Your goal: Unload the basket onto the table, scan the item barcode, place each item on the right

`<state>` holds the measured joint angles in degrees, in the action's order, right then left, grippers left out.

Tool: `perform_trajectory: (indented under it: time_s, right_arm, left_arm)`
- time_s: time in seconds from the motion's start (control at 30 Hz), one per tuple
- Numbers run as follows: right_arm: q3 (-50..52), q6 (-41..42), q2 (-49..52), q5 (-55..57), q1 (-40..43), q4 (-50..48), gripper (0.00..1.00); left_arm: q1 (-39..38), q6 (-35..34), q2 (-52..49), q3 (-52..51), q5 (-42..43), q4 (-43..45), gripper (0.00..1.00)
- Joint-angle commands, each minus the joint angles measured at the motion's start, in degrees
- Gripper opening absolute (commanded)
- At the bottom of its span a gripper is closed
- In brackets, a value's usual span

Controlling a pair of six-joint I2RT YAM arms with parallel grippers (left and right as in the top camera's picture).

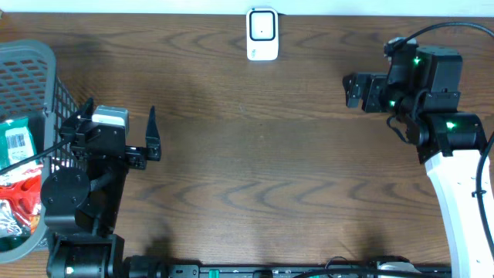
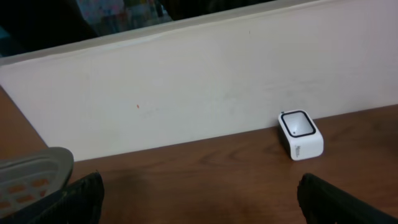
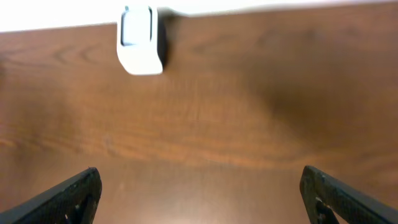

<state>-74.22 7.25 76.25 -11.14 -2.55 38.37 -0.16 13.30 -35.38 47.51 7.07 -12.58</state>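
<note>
Brown wood table (image 1: 255, 170): it holds everything; the grain runs side to side
White scanner (image 1: 262, 35): it sits at the far edge in the middle, just beside the pale wall (image 2: 199, 87); nothing touches it
Grey basket (image 1: 35, 62): it stands at the left edge of the table; its sides are a mesh
Green packet (image 1: 17, 143): it lies inside the basket; it has a white label on it; I cannot tell if that is the barcode
Red packet (image 1: 15, 189): it lies in the basket too, just below the green one
Left pincer (image 2: 208, 202): wide open and holding nothing; it is next to the basket and points at the wall
Right pincer (image 3: 208, 202): wide open and holding nothing; it is on the right side, well apart from the basket
</note>
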Motion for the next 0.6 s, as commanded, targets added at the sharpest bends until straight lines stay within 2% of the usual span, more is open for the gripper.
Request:
perform_trajectory:
  time_s: [0.0, 0.13, 0.37, 0.57]
  right_arm:
    - [-0.96, -2.99, -0.09, 0.57, -0.87, -1.49, 0.99]
    - [-0.96, -3.06, -0.04, 0.61, -0.87, -0.33, 0.99]
    - [-0.81, -4.39, 0.7, 2.73, -0.87, 2.25, 0.99]
    - [4.68, -3.87, 3.34, 2.21, -0.87, 1.62, 0.99]
  left_arm:
    - [0.26, -2.49, -1.01, 1.62, -2.78, 1.38, 0.98]
    - [0.63, -3.52, -6.88, 6.08, -10.08, -1.14, 0.99]
    - [5.11, -3.5, -16.17, 21.75, -10.14, -12.13, 0.99]
    - [11.02, -1.77, -17.66, 29.79, -10.14, -15.63, 0.99]
